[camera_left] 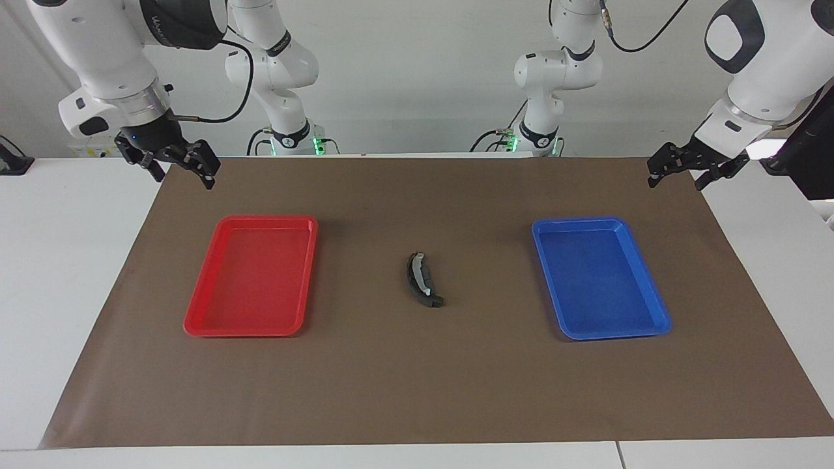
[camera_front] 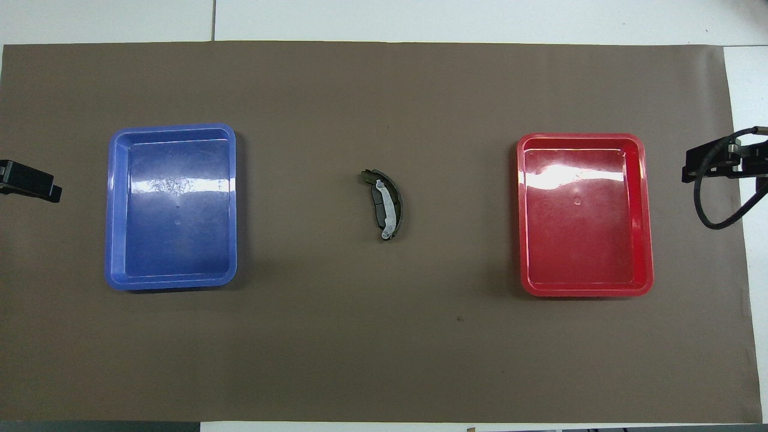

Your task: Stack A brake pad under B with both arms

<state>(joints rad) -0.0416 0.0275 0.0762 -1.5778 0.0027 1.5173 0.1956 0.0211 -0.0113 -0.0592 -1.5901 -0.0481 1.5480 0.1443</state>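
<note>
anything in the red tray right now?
No. The overhead view shows the red tray bare; the brake pads lie on the mat midway between it and the blue tray.
</note>
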